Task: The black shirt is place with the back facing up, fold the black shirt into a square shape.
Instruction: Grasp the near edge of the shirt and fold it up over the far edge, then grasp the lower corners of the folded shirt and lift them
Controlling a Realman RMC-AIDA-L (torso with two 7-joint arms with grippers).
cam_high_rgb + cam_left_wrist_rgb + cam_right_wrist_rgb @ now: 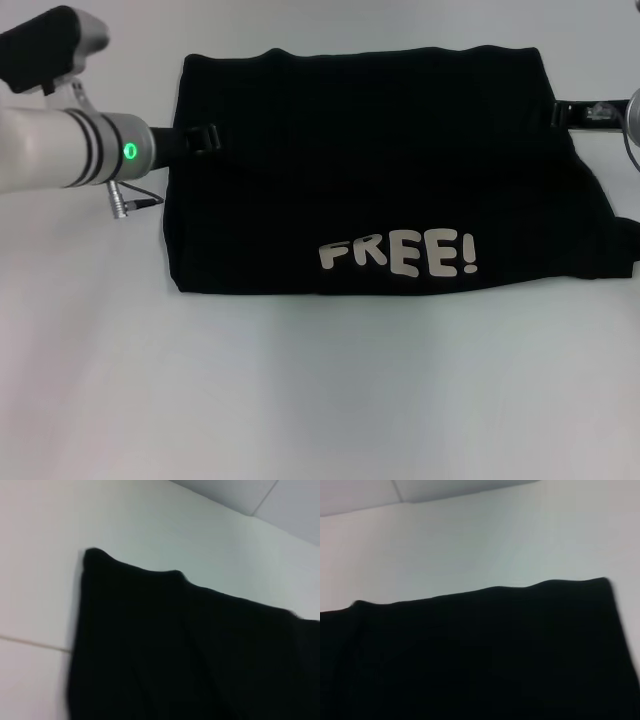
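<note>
The black shirt (380, 150) lies folded into a wide rectangle on the white table, with white "FREE!" lettering (398, 255) facing up near its front edge. My left gripper (205, 138) is at the shirt's left edge, about level with its upper half. My right gripper (565, 113) is at the shirt's right edge near the far corner. Both are dark against the dark cloth. The shirt's far edge shows in the left wrist view (175, 650) and in the right wrist view (480, 655).
The white table (300, 400) extends in front of the shirt and to its left. A bit of black fabric (628, 240) sticks out at the shirt's front right. The left arm's white forearm (60, 150) reaches in from the left.
</note>
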